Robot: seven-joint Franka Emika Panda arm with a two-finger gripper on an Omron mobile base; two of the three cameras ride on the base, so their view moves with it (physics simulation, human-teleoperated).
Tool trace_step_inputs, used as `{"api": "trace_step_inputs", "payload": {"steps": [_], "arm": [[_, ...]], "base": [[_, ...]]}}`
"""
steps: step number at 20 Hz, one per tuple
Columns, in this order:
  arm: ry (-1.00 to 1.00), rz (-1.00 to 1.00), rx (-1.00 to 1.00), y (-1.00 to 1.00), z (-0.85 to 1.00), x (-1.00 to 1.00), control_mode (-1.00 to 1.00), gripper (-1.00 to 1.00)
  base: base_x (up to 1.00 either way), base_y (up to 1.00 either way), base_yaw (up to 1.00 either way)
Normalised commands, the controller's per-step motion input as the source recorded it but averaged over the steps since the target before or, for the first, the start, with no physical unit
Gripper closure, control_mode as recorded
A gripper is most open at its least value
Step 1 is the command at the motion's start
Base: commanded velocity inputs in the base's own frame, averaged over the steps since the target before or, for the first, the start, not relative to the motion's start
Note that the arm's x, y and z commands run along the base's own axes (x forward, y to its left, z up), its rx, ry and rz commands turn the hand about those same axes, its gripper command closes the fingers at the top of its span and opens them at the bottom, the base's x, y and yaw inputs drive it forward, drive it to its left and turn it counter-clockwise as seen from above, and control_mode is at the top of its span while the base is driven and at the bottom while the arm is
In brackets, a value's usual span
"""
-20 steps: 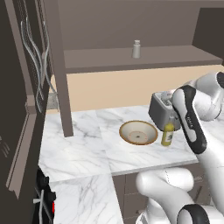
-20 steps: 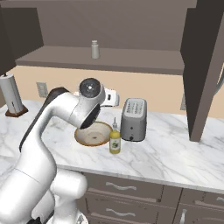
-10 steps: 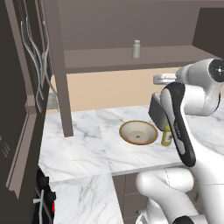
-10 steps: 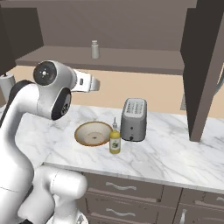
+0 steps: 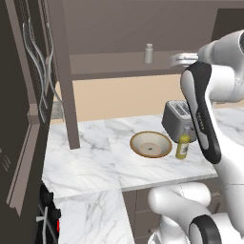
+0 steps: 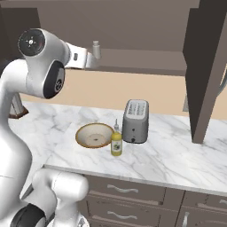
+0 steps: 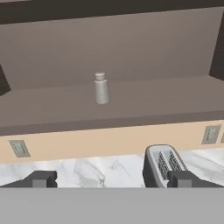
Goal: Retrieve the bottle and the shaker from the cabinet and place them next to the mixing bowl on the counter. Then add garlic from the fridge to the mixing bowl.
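The cabinet point(image 5: 119, 66) stands open above the desk point(image 5: 90, 157), and roughly a third of the job looks done. The mixing bowl point(image 5: 151, 144) sits on the marble with the bottle point(image 5: 183, 145) upright just beside it, between the bowl and the silver toaster point(image 5: 177, 116). The shaker point(image 5: 148, 53) remains upright on the cabinet shelf, so it has yet to be fetched, and the garlic step has not begun, judging by the bowl's bare cream inside.

The arm is raised to shelf height. In the hand view the fingers point(image 7: 41, 179) are spread wide and hold nothing, aimed at the shaker, which stands well apart from them toward the back of the shelf.

The left base view alone shows the dark open cabinet door point(image 5: 24, 95) at the far left. The right base view shows the bottle's pale neck and label point(image 6: 116, 141) clearly, and the hand beside the shaker point(image 6: 95, 49). The hand view shows the wall outlets point(image 7: 19, 148) under the shelf.
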Motion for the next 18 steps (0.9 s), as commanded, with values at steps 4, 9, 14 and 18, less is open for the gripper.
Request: {"api": "trace_step_inputs", "payload": {"steps": [4,9,14,18], "arm": [[0.03,0.00,-0.05,0.27,0.02,0.29,-1.00,-1.00],[0.18,0.00,-0.06,0.18,-0.03,0.64,-1.00,-1.00],[0.13,0.00,0.00,0.21,-0.23,0.79,-1.00,-1.00],[0.00,0.00,0.00,0.04,-0.23,0.83,-1.00,-1.00]], "base": [[0.00,0.00,0.00],[0.00,0.00,0.00],[0.00,0.00,0.00],[0.00,0.00,0.00]]}}
